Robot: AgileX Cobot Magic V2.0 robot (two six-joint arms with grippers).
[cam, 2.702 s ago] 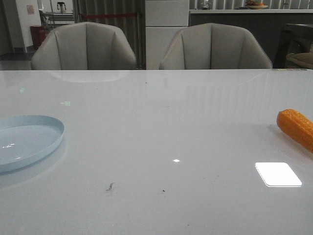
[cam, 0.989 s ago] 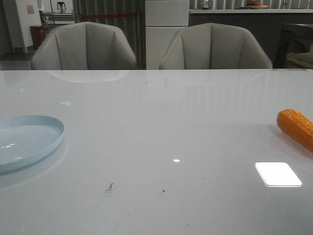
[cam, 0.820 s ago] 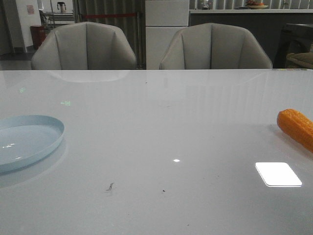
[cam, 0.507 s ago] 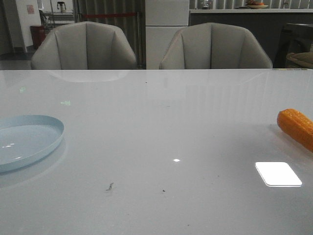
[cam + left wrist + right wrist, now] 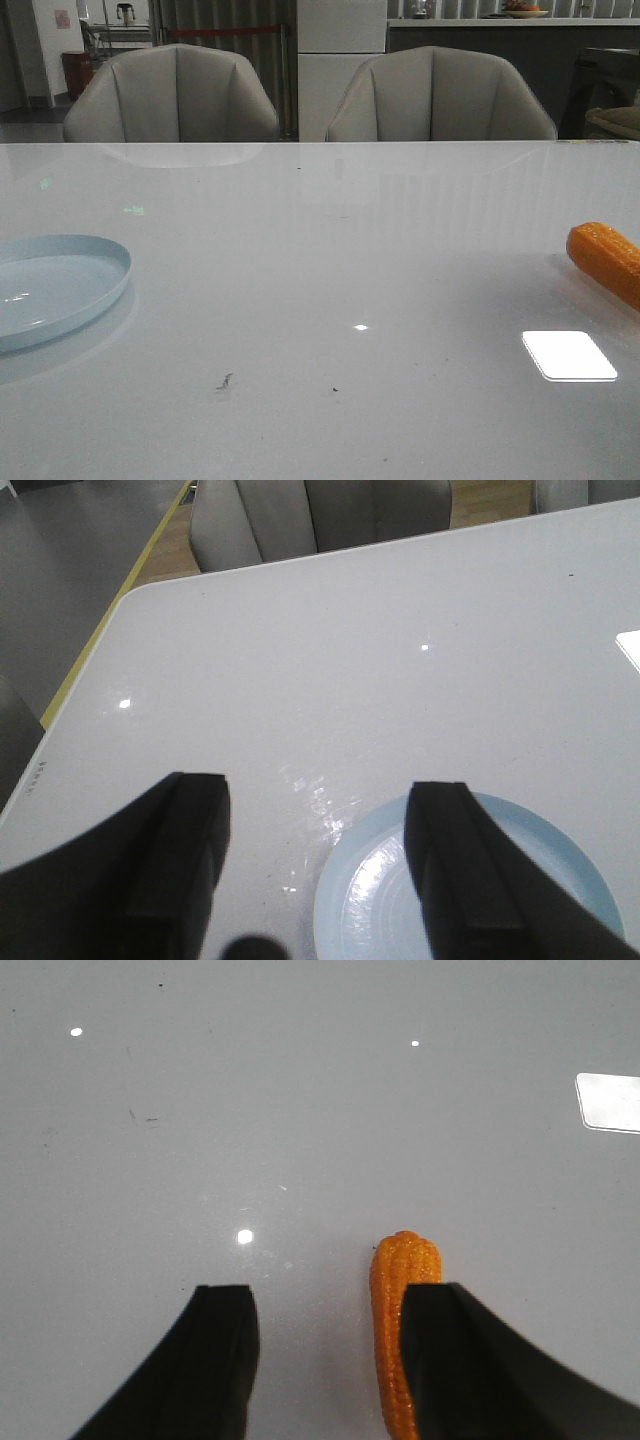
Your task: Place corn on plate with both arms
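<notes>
Glossy white bench [image 5: 330, 270] carries everything. Nearest, the right gripper [image 5: 325, 1360] hovers with fingers apart, the corn [image 5: 400, 1330] lying well below and beyond them. My guess: reaching stage, so it must move down and forward to straddle the cob. Left gripper [image 5: 320, 870] hangs spread above the plate [image 5: 560, 880]. Beyond, two chairs [image 5: 170, 95]; nothing blocks the way.
</notes>
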